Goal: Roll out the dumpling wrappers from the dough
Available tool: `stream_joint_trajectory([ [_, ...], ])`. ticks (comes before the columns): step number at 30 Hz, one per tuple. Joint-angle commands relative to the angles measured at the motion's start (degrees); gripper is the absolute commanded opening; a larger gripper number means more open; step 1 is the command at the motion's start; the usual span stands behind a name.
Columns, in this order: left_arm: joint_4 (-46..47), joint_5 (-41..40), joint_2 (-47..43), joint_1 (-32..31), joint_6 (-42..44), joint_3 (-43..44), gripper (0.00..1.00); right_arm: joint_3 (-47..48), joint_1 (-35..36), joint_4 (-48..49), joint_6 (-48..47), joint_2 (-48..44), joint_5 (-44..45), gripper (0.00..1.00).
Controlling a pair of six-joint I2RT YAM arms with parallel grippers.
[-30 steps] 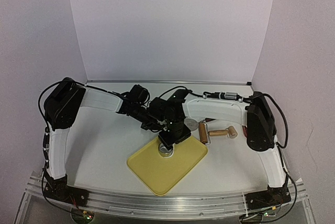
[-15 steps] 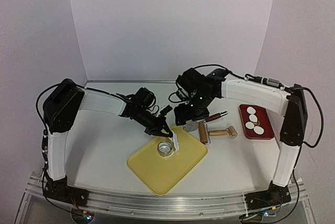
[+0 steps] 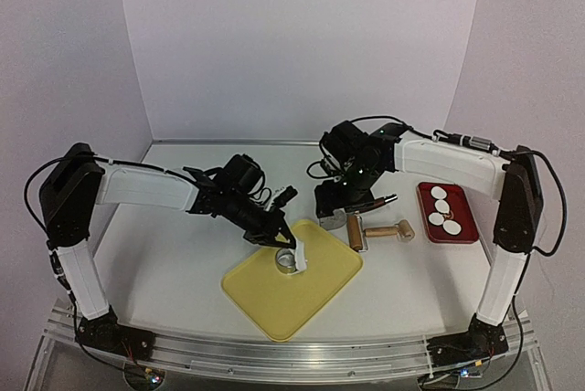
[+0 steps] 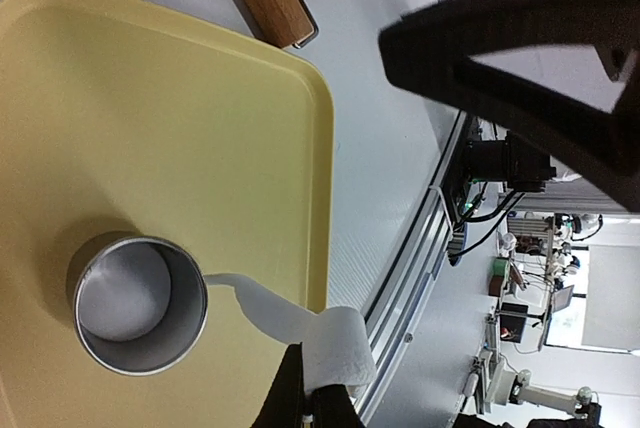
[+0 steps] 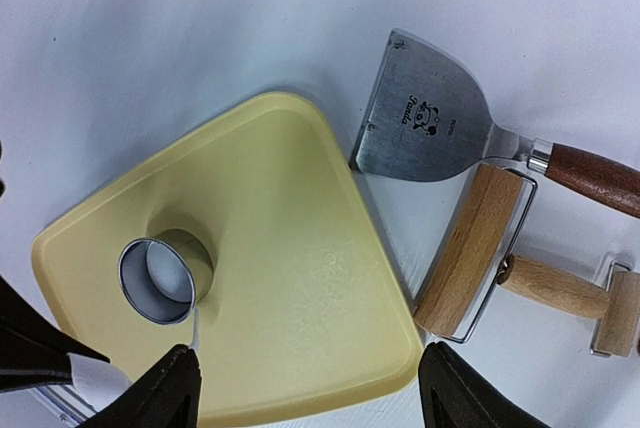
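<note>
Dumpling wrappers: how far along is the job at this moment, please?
Done: four dumpling wrappers lie on the red tray. In hand: the left gripper pinches a white dough strip that reaches the ring cutter on the yellow tray; the right gripper hovers open. Left, probably: clear the strip, then move whatever the cutter holds.

White table [image 3: 183,263], yellow tray [image 3: 274,304] near front, metal scraper [image 5: 425,128] perhaps touching its edge, wooden roller [image 3: 379,234], red tray [image 3: 462,206] at right

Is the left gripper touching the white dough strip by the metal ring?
Touching. The left wrist view shows the left gripper pinching the end of the dough strip, whose other end reaches the metal ring.
</note>
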Motion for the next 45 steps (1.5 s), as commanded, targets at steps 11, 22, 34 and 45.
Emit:
stream_joint_trajectory([
  [11, -10.22, -12.21, -14.36, -0.53, -2.85, -13.27, 0.0, 0.82, -2.75, 1.4, -1.17, -1.02, 0.87, 0.75],
  [22, -17.57, -22.81, -13.9, 0.37, -7.73, -12.5, 0.0, -0.56, -3.59, 2.45, -1.45, -1.61, 0.54, 0.76],
  [34, -21.81, -25.85, -18.95, 5.96, -8.48, -12.11, 0.0, -0.07, -4.01, 2.63, -2.68, -0.48, 0.08, 0.76],
  [45, -20.3, -20.29, -21.88, 7.55, -4.81, -10.09, 0.0, 2.04, -5.94, 2.5, -4.43, 0.81, -1.24, 0.76],
])
